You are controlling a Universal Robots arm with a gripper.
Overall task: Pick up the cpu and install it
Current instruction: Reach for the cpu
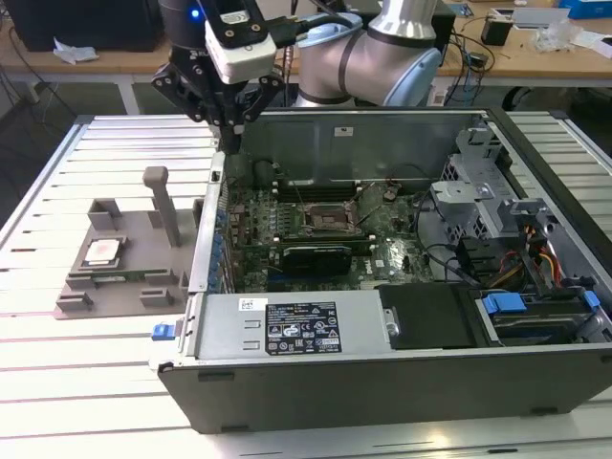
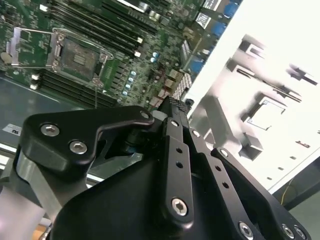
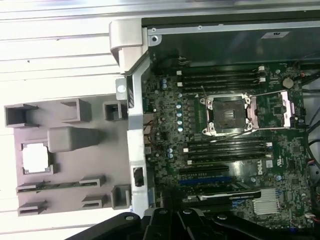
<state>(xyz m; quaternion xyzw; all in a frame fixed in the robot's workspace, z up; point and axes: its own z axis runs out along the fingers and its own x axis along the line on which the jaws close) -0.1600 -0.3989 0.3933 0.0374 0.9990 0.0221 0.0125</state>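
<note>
We judge pick-up not begun: the gripper (image 1: 229, 139), pressed together and empty, needs spreading over the cpu (image 1: 100, 251) at its 8 o'clock.

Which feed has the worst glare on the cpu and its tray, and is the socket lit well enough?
Second wrist view: the tray and the cpu are washed out nearly white. First wrist view: the cpu is pale with glare yet its outline reads, and the socket is evenly lit. Exterior view: no glare on the cpu; the inside of the case is dimmer.
</note>
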